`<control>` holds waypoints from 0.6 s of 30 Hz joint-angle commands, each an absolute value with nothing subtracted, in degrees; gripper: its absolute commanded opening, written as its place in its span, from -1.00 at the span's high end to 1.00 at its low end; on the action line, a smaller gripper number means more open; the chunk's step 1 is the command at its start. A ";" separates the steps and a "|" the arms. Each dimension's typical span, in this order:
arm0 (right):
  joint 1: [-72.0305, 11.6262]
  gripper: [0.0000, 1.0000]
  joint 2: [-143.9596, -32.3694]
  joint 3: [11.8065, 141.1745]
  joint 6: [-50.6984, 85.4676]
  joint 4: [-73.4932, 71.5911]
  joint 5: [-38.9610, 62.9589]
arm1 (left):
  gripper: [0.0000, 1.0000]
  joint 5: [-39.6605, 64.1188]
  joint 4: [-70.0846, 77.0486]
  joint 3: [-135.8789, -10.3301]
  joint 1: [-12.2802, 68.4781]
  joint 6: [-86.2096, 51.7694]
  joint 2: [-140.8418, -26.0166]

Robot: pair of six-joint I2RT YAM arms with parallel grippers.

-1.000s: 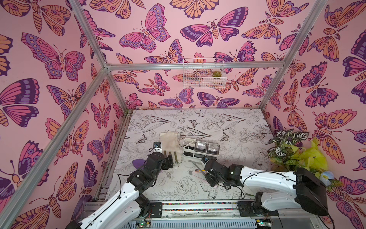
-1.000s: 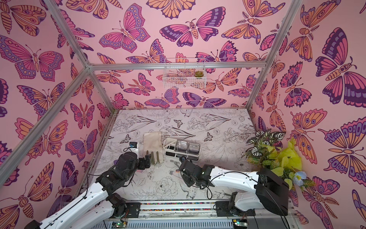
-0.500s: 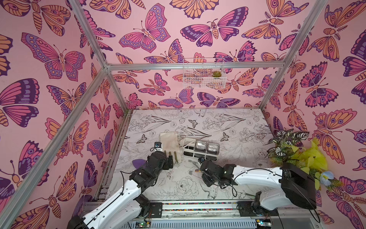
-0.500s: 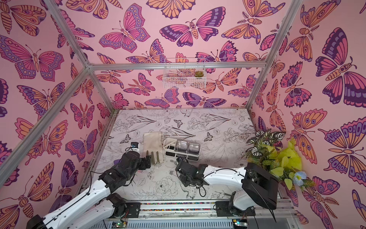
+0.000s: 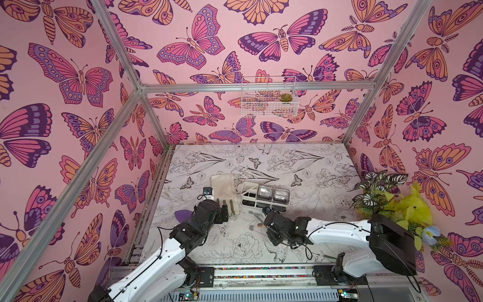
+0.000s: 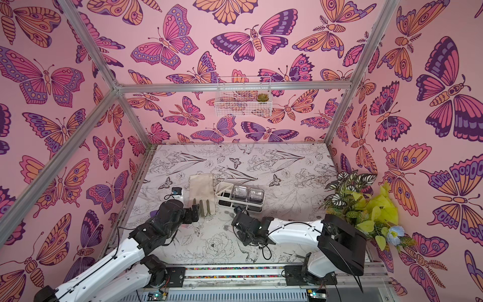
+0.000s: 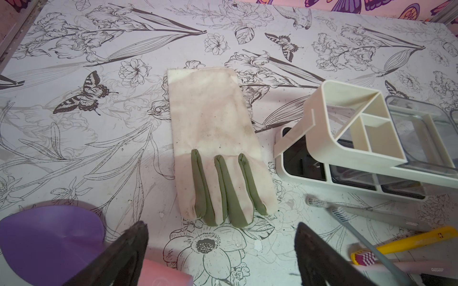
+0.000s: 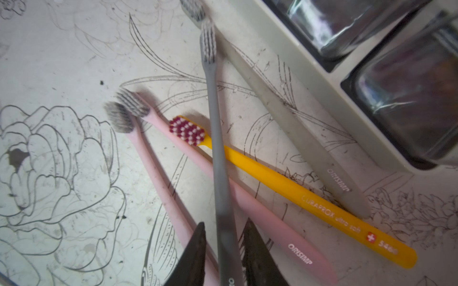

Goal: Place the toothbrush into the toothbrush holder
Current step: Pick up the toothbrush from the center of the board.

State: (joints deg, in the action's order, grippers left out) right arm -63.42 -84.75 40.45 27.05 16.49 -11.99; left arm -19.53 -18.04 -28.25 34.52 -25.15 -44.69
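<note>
The toothbrush holder [image 5: 247,187] [image 6: 224,189] [image 7: 347,128] [image 8: 309,74] is a white caddy with two clear cups at mid-table. Just in front of it lie several toothbrushes. A grey toothbrush [image 8: 215,148] [image 7: 357,232] crosses above the others, its handle between the fingers of my right gripper [image 8: 224,227] [image 5: 261,224] [image 6: 231,224], which is still open around it. Its bristles point toward the holder. My left gripper [image 7: 221,224] [image 5: 226,209] [image 6: 194,209] hangs open and holds nothing, left of the holder.
Under the grey brush lie two pink toothbrushes [image 8: 161,178], a yellow one [image 8: 285,183] and a pale one [image 8: 285,116]. A beige cloth [image 7: 213,123] with green stripes lies beyond the left gripper, a purple piece [image 7: 49,237] beside it. Plants [image 5: 379,193] fill the right edge.
The right jaws stand open around the grey toothbrush's handle, and the right arm has shifted slightly left toward the holder. The left arm has hardly moved.
</note>
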 commanded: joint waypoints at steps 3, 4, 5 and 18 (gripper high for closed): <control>-63.54 0.49 -88.68 40.82 27.30 17.45 -11.80 | -0.87 -19.45 -17.92 -27.60 34.69 -25.22 -45.08; -63.54 0.55 -89.27 41.02 27.29 17.41 -11.37 | -0.87 -19.28 -17.92 -27.60 34.69 -25.22 -45.17; -63.54 0.61 -89.67 41.35 26.94 17.45 -10.79 | -0.87 -19.06 -17.93 -27.60 34.70 -25.22 -45.11; -63.54 1.00 -85.30 41.41 25.88 15.09 -8.46 | -0.86 -19.32 -18.21 -26.24 34.69 -26.59 -42.35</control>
State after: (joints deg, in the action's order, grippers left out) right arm -63.42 -87.92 41.45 26.55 14.39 -8.95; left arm -19.27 -18.06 -27.29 34.52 -25.28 -43.13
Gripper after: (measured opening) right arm 0.171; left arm 0.934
